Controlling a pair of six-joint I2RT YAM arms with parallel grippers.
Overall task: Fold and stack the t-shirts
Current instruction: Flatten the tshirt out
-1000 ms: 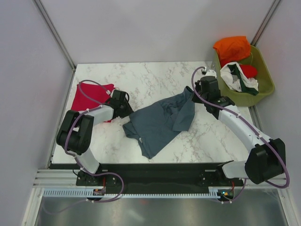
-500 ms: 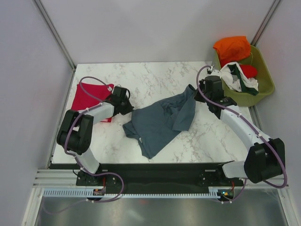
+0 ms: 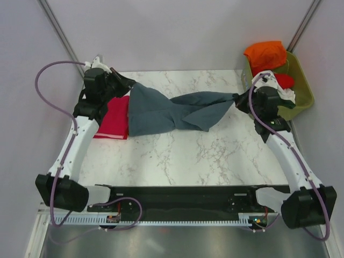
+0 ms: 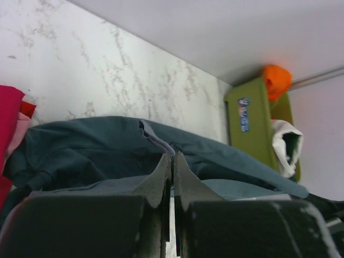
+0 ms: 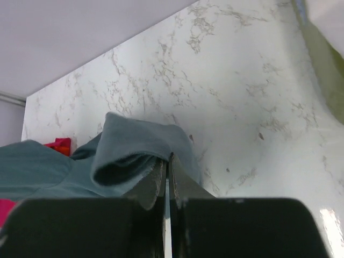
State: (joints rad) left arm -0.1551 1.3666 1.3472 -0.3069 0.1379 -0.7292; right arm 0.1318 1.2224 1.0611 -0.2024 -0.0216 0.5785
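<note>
Left gripper (image 3: 124, 85) is clamped on one end of the slate blue-grey t-shirt (image 3: 161, 110); right gripper (image 3: 239, 98) is clamped on the opposite end. Both wrist views show the fingers pinched together on cloth. The shirt hangs stretched between them, twisted at mid-span. Whether its sagging middle touches the marble table (image 3: 215, 156) is unclear. The folded crimson t-shirt (image 3: 114, 121) lies flat at the table's left edge, partly beneath the grey one. An orange t-shirt (image 3: 265, 54) tops the olive basket (image 3: 305, 91).
</note>
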